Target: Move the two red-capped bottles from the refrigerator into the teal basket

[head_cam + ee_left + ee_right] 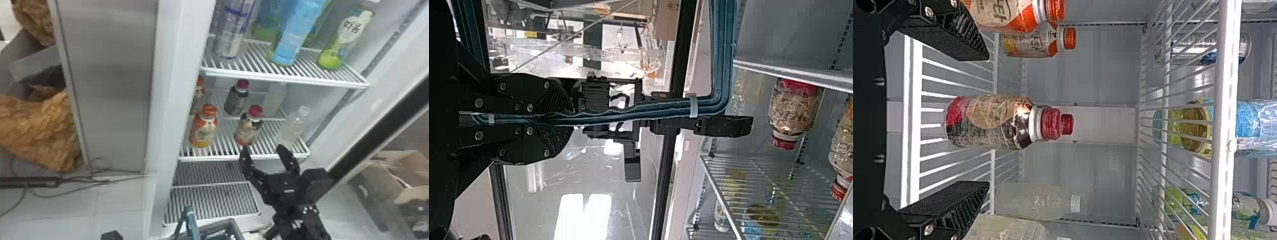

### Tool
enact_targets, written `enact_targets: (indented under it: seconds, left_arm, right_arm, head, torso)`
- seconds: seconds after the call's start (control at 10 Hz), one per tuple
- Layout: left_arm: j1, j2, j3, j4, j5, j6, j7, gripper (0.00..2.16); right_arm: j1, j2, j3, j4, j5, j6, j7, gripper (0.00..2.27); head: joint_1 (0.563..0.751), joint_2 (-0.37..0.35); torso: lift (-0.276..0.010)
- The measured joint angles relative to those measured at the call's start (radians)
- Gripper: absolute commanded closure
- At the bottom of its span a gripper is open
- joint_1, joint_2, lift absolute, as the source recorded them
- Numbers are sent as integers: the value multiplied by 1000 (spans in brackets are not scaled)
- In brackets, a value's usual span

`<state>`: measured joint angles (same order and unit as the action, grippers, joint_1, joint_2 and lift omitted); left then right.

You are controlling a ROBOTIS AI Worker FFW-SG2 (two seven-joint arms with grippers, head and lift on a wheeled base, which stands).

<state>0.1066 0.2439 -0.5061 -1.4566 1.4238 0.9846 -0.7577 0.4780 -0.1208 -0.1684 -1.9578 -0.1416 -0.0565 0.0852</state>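
The head view looks forward and down into the refrigerator [178,63]; the right wrist view, sideways, faces its red-capped bottles [990,122] close up; the left, also sideways, shares the teal basket's handle [724,55] with the head view

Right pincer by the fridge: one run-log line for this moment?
right pincer: open, empty | front red-capped bottle: upright on shelf, ahead of pincer | rear red-capped bottle: same shelf

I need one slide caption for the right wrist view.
Open right gripper before a red-capped bottle on the wire shelf, another red cap behind it.
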Motion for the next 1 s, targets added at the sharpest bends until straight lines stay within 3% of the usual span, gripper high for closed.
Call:
enact_targets:
  seconds: [0.7,1.0]
  left_arm:
    - [-7,0,-5,0,0,0,1,1087]
    - [-10,0,-6,0,0,1,2,1087]
  right_arm:
    - [-17,-4,0,24,4,0,13,122]
    - [-64,-10,1,72,10,1,30,122]
  head:
    - [695,-350]
    - [695,-350]
  torso:
    - [-228]
    - [-228]
